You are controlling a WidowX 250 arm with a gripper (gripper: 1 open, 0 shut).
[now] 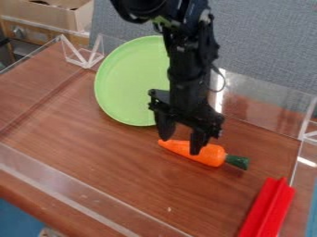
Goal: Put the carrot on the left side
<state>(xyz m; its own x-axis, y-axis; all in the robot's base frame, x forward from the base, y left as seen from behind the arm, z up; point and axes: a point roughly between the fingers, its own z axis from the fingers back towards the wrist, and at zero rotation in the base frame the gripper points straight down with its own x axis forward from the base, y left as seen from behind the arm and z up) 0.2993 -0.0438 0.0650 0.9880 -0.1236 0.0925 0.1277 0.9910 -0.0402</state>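
at the near right corner of the wooden surface (111, 176), you have two long red bars (269, 208); leave them be. beyond them, right of the middle, your carrot (198, 152) lies on its side, tip toward the left and dark green stub to the right. it looks like a light toy, probably stiff and a bit slick, so expect it to roll or squirt out if you pinch the taper. you'd do best to take it across the thicker orange part, close to the stub, with even pressure. your gripper (183, 143) is pointing down with its fingers parted over the narrower half; you aren't gripping anything.

farther back, the round green plate (128, 81) is the nearer container, and you can see no food on it. a clear low wall (266, 100) runs behind. past that, at the far left, is an open box (47, 14), its contents too cut off for you to name.
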